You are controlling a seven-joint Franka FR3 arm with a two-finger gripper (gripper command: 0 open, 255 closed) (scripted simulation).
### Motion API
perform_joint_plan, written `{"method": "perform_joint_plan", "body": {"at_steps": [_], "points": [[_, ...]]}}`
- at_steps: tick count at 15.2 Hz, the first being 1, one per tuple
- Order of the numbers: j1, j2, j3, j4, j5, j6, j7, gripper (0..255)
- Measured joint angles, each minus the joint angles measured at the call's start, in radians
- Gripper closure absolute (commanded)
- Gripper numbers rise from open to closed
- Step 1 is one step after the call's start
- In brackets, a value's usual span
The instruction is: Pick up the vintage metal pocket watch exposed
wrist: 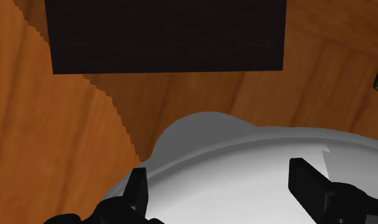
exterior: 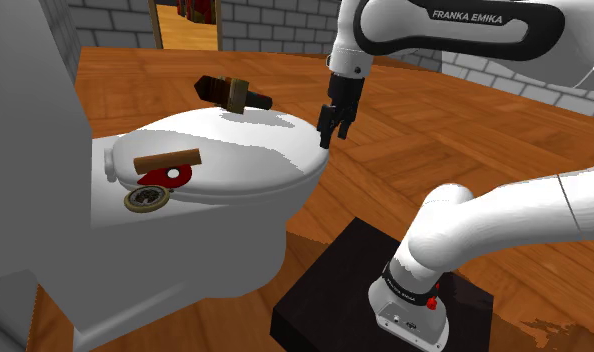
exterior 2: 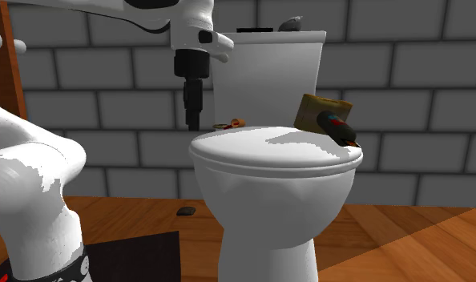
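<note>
Your pincer [exterior: 327,135] hung fingers-down just above the front rim of the white toilet lid [exterior: 235,160], on the side nearest the dark stand [exterior: 325,290]. In the wrist view its two black fingers [wrist: 138,188] stood wide apart, holding nothing, with only the lid beneath them. The pocket watch [exterior: 145,199], a round brassy disc, lay flat on the lid well apart from your pincer, at the opposite end by the tank [exterior: 35,150]. A red piece [exterior: 172,177] lay just beside it, and a brown stick [exterior: 167,160] just past that. A dark cylinder [exterior: 217,90] with a brown block [exterior: 238,94] lay nearer your pincer than the watch did.
</note>
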Motion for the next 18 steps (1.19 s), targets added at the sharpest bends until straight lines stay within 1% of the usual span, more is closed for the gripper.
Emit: {"method": "perform_joint_plan", "body": {"at_steps": [2,7,13,15,18], "points": [[0.002,0.005,0.009,0.004,0.008,-0.002,0.015,0],[0.021,0.056,0.115,0.04,0.092,-0.005,0.178,0],[0.04,0.175,0.253,0.144,0.191,-0.002,0.404,0],[0.039,0.226,0.29,0.178,0.211,0.013,0.468,0],[0.041,0.31,0.354,0.257,0.24,0.016,0.582,0]]}}
